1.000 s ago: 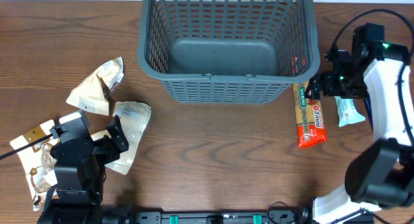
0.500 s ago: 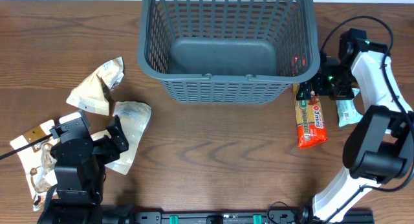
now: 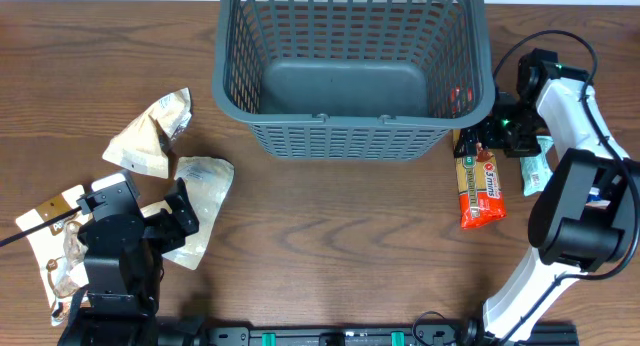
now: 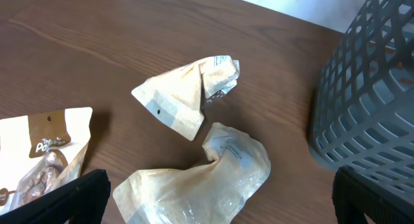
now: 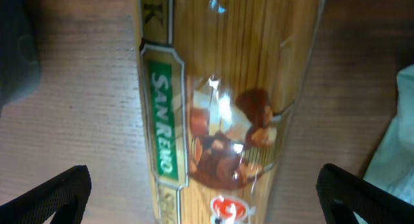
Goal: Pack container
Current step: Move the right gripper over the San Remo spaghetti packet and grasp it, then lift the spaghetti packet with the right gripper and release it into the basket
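The container, a large grey-blue lattice basket (image 3: pixel 350 138), stands empty at the back centre; its wall fills the right edge of the left wrist view (image 4: pixel 375 101). My right gripper (image 3: pixel 490 136) hangs open just right of the basket. It is low over the top end of a long orange pasta packet (image 3: pixel 480 186), and its black fingertips straddle the packet (image 5: pixel 213 107) without touching it. My left gripper (image 3: pixel 143 206) stands open at the front left. Nothing is between its fingers, and a crumpled beige packet (image 4: pixel 207 179) lies below them.
A second beige packet (image 3: pixel 150 136) lies left of the basket. A pouch with brown print (image 3: pixel 55 236) lies at the front left. A small teal and white packet (image 3: pixel 537 171) rests right of the pasta packet, close to the right arm.
My right gripper has come almost straight down, from higher above the pasta packet's top end. The left arm has not moved.
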Robot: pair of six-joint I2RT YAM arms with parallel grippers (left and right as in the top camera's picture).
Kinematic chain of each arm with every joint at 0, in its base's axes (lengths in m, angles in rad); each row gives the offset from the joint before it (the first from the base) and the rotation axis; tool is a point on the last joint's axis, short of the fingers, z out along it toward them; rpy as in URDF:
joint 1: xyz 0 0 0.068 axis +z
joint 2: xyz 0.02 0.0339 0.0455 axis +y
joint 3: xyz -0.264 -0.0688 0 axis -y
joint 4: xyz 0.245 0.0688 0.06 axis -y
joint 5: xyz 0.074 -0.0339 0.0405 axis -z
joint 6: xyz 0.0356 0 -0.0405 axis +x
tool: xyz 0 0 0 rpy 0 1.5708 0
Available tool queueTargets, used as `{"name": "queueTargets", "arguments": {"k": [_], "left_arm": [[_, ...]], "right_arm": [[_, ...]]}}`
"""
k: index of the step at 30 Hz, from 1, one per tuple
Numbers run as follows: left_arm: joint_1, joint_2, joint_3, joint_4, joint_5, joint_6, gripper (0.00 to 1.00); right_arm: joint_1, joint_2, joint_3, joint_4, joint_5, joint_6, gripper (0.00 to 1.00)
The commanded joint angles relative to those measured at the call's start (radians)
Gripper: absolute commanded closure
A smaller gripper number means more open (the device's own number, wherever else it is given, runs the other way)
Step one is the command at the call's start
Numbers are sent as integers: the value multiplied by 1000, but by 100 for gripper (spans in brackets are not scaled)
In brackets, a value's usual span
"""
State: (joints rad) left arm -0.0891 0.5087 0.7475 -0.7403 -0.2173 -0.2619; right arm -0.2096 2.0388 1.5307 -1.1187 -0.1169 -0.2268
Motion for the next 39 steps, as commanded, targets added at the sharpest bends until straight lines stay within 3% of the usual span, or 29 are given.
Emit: {"name": "queueTargets", "arguments": {"k": [1, 14, 17, 20, 21, 24, 26, 31, 39], "left_arm": [[-4, -1, 18, 1, -16, 2, 1], [-4, -1, 18, 1, -16, 2, 1], [-4, -1, 18, 1, -16, 2, 1], [-4, -1, 18, 1, -16, 2, 1], [-4, -1, 18, 1, -16, 2, 1], [-4, -1, 18, 1, -16, 2, 2], [-4, -1, 18, 1, -16, 2, 2], [-4, -1, 18, 1, -16, 2, 1], [-4, -1, 18, 1, -16, 2, 1]], "right_arm": [[-6, 43, 10, 14, 12, 2, 1], [-6, 123, 10, 54, 72, 39, 1], [-6, 123, 10, 65, 67, 39, 14], [-6, 123, 10, 68, 59, 39, 57], [-6, 123, 10, 68, 58, 39, 66], [-6, 123, 10, 68, 56, 39, 80], [-6, 123, 10, 66, 56, 48, 97], [-6, 105, 31, 35, 24, 92, 99], [-24, -17, 219, -80, 1, 119, 99]]}}
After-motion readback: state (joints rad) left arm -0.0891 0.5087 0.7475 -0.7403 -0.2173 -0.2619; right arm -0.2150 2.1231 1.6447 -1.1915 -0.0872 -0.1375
